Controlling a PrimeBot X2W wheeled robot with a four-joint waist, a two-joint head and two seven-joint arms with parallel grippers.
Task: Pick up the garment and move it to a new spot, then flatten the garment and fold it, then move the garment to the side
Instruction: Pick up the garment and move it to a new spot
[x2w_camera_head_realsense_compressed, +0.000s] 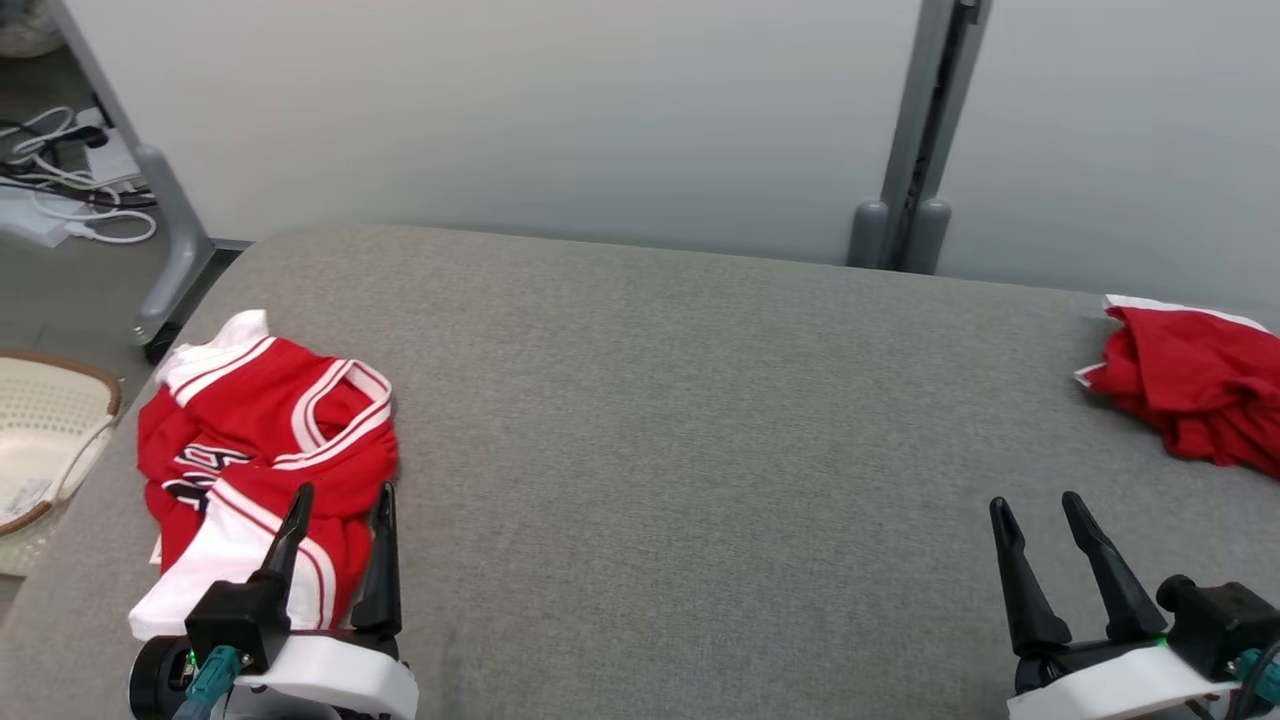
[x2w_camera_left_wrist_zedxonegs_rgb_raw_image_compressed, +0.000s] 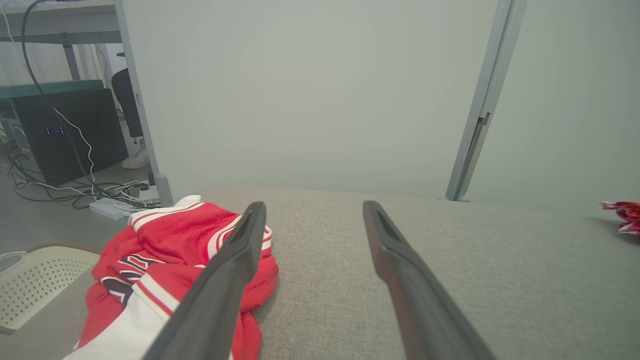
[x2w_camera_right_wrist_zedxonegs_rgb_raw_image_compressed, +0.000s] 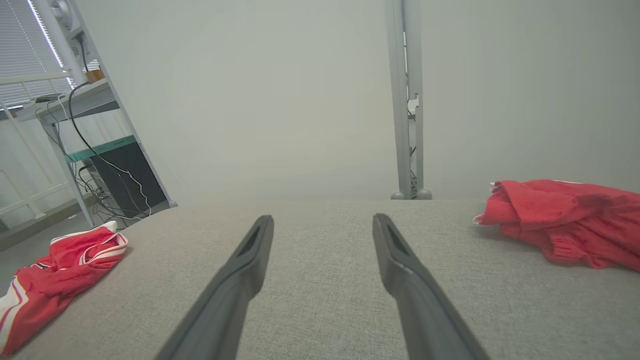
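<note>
A crumpled red and white jersey garment (x2w_camera_head_realsense_compressed: 250, 420) lies at the left end of the grey padded table (x2w_camera_head_realsense_compressed: 700, 400). My left gripper (x2w_camera_head_realsense_compressed: 343, 492) hangs open just over its near edge, touching nothing. In the left wrist view the jersey (x2w_camera_left_wrist_zedxonegs_rgb_raw_image_compressed: 180, 235) sits under and beside the left finger of the open left gripper (x2w_camera_left_wrist_zedxonegs_rgb_raw_image_compressed: 314, 206). A second crumpled red garment (x2w_camera_head_realsense_compressed: 1190, 380) lies at the far right edge. My right gripper (x2w_camera_head_realsense_compressed: 1035, 502) stands open over bare table, short of that red garment (x2w_camera_right_wrist_zedxonegs_rgb_raw_image_compressed: 560, 215). The right wrist view has the right gripper (x2w_camera_right_wrist_zedxonegs_rgb_raw_image_compressed: 323, 218) open and the jersey (x2w_camera_right_wrist_zedxonegs_rgb_raw_image_compressed: 65, 270) far left.
A cream perforated basket (x2w_camera_head_realsense_compressed: 40, 420) stands on the floor off the table's left end. Cables (x2w_camera_head_realsense_compressed: 70, 190) and a black computer case (x2w_camera_left_wrist_zedxonegs_rgb_raw_image_compressed: 65, 135) lie beyond it. A person's leg and shoe (x2w_camera_left_wrist_zedxonegs_rgb_raw_image_compressed: 135, 155) show behind the partition. A grey partition post (x2w_camera_head_realsense_compressed: 910, 200) rises behind the table.
</note>
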